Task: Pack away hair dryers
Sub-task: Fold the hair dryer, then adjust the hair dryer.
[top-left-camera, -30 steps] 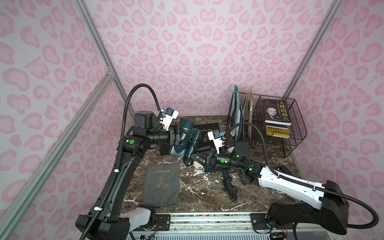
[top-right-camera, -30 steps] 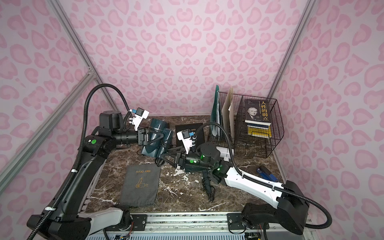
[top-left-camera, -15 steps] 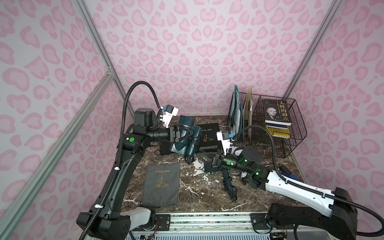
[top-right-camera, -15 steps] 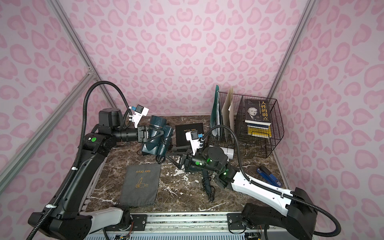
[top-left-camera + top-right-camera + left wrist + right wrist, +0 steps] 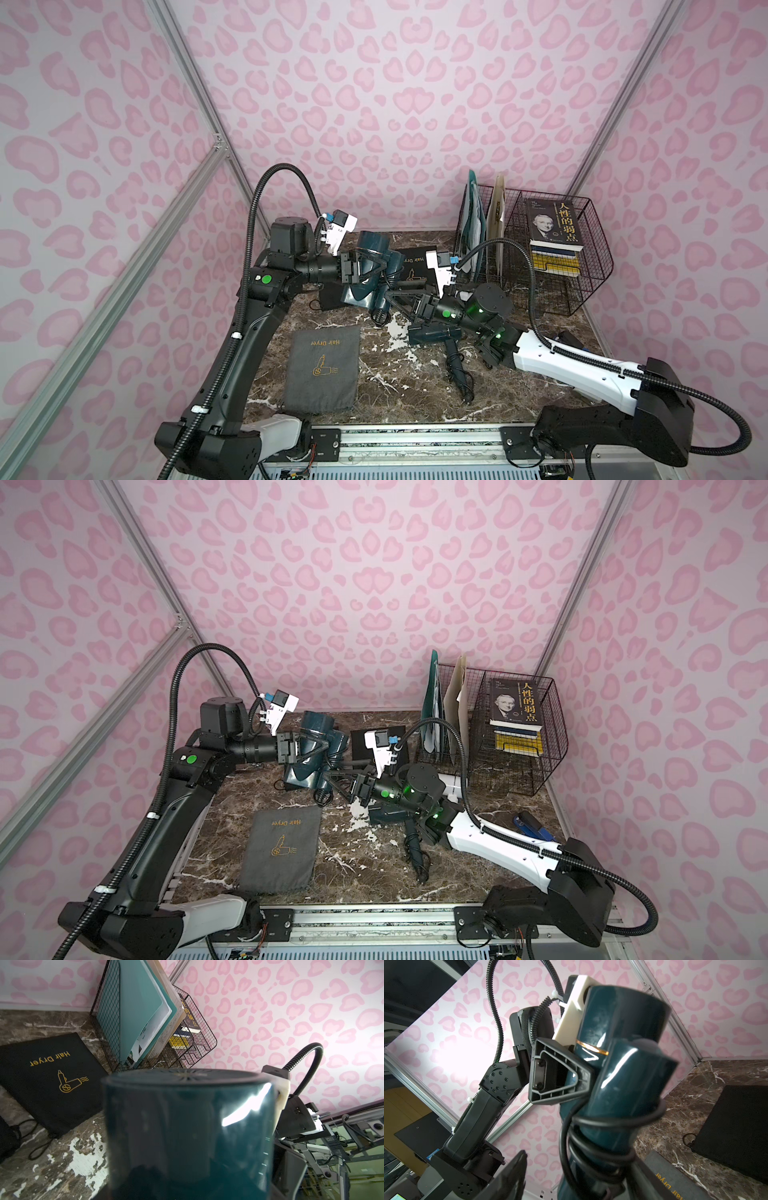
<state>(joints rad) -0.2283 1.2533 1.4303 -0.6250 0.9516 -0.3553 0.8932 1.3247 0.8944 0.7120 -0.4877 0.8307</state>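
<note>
Basically, left gripper (image 5: 362, 271) had a teal hair dryer (image 5: 376, 247) off the table.

It was clamped on the barrel above the back of the marble table (image 5: 395, 395), near the black pouch (image 5: 415, 266). Right gripper (image 5: 401, 291) sat just beside the cord-wrapped handle, jaws apart. A second teal dryer (image 5: 432, 334) lay flat under the right arm, with the grey pouch (image 5: 322, 368) out front.

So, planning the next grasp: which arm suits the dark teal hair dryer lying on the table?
Likely right: left gripper holds the lifted dark teal dryer; right gripper is open, with the lying dryer close by its wrist.
</note>
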